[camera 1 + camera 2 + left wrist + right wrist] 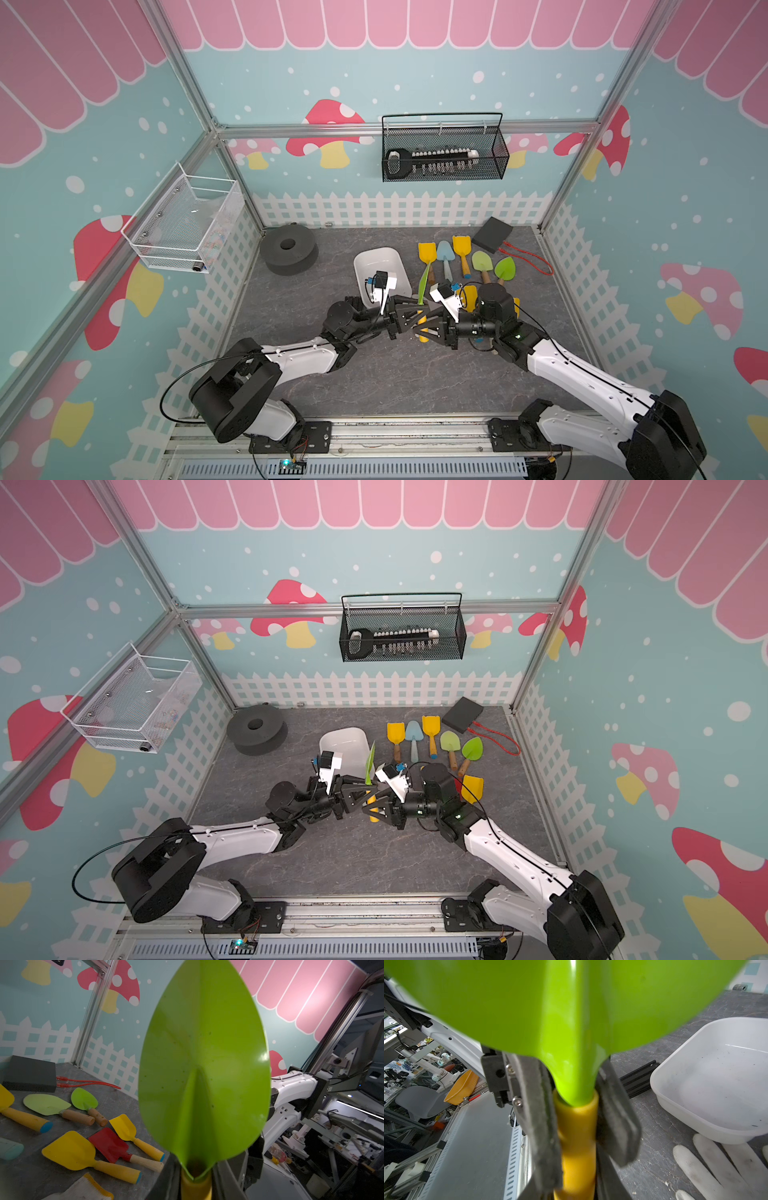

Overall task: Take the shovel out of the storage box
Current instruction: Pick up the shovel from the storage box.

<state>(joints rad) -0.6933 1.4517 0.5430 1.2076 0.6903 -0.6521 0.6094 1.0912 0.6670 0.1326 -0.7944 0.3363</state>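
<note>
The step in hand seems to be passing the glossy green leaf-shaped shovel with the yellow handle [203, 1064] from one arm to the other. To do it well, I think the right gripper [420, 330] must press the handle firmly before the left gripper [415, 311] lets go. Neither arm should pull while both touch it, or the blade may tip.

The shovel stands nearly upright above the table, blade up. It is just right of the near end of the white smooth plastic storage box [695, 1088], which looks empty. In the right wrist view the left gripper's pads [537, 1126] lie against the handle on both sides, just under the blade, so they grip it. The right jaws flank the handle lower down; whether they press it, I cannot tell.
</note>
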